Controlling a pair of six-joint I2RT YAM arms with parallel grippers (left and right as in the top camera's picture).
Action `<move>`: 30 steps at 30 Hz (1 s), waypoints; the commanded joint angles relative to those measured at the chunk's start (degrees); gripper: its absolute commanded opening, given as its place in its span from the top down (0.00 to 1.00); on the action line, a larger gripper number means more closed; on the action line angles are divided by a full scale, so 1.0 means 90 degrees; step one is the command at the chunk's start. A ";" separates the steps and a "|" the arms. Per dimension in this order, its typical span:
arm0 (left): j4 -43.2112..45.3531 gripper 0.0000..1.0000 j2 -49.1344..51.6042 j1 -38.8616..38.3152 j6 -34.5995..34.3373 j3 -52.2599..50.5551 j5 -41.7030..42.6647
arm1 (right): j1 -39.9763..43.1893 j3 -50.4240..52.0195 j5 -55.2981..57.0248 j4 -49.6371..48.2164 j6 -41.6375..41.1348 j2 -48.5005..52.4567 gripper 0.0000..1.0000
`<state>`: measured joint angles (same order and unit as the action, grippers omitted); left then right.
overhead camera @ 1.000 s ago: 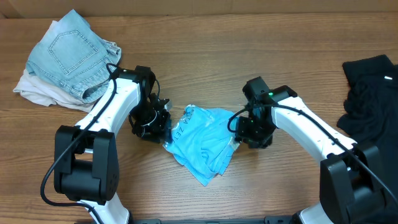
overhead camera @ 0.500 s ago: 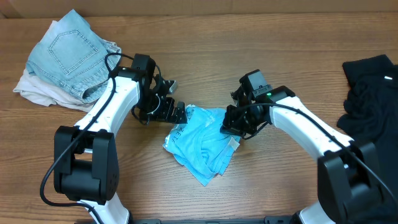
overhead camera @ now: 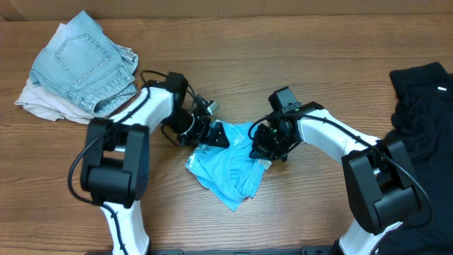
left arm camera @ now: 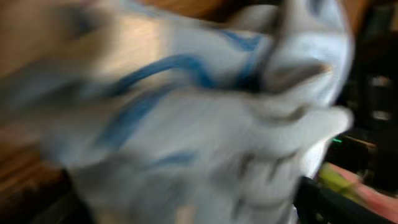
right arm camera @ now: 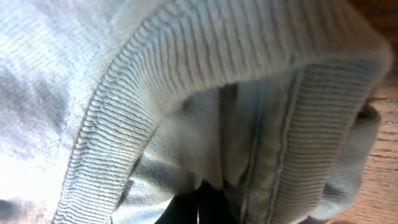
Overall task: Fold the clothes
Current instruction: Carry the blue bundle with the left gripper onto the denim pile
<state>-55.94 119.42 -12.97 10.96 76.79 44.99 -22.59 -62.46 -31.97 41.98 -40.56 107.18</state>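
Two end effectors meet the sky-blue T-shirt, which lies crumpled at the middle of the tabletop. The left end effector is seen spread at its upper left edge, though the wrist view is blurred and filled with cloth. The right end effector is pinched on the shirt's ribbed edge, its fingertips showing. The black garment is cut off at the right.
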 commanded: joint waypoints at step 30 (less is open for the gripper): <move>-0.1311 0.96 0.0716 0.3509 -0.2348 0.6530 -0.0695 | 0.0197 -0.0612 0.0333 0.1037 0.0362 -0.2067 0.90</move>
<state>-71.81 126.98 11.92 3.86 133.51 43.64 -20.99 -67.42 -29.71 51.18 -37.78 88.38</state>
